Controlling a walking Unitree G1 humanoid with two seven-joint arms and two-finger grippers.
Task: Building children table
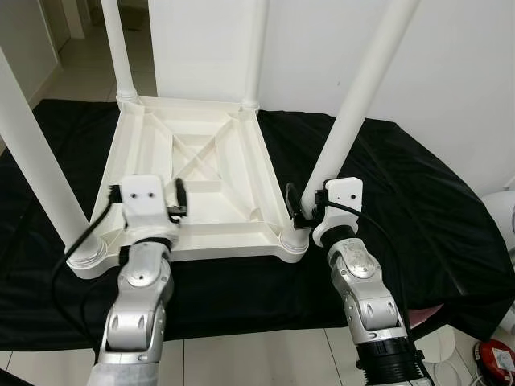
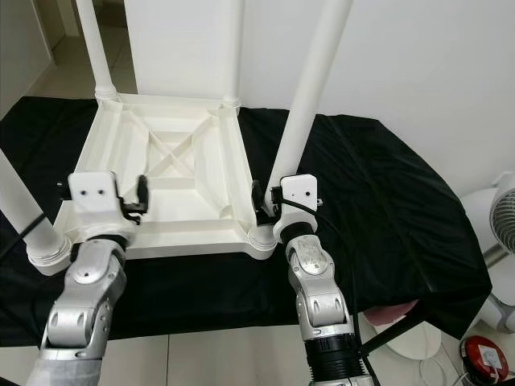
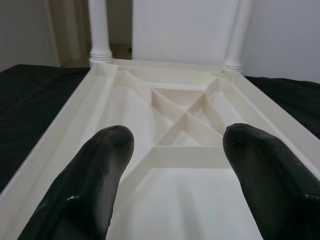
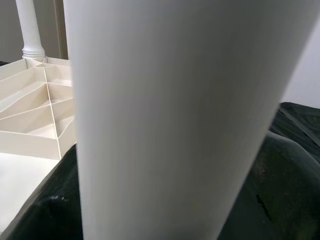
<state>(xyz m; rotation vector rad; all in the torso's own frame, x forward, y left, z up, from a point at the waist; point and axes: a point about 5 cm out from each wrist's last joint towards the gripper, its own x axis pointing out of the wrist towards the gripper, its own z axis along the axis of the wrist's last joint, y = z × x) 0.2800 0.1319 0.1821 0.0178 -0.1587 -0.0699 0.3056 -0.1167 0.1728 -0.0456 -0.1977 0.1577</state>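
A white children's table [image 1: 201, 173] lies upside down on a black cloth, its ribbed underside facing up and all its legs standing upright. My left gripper [image 1: 147, 195] hovers open over the near edge of the underside; its two black fingers [image 3: 100, 170] are spread with nothing between them. My right gripper [image 1: 310, 205] sits at the base of the near right leg [image 1: 354, 104], fingers on either side of it and shut on it. That leg [image 4: 170, 115] stands very close in the right wrist view. The near left leg [image 1: 36, 161] rises beside my left arm.
The black cloth [image 1: 418, 209] covers the raised surface under the table and spreads far to the right. A white wall stands behind. A white fan [image 2: 503, 225] and a red object [image 1: 495, 354] sit at the right edge. Light floor tiles run along the near side.
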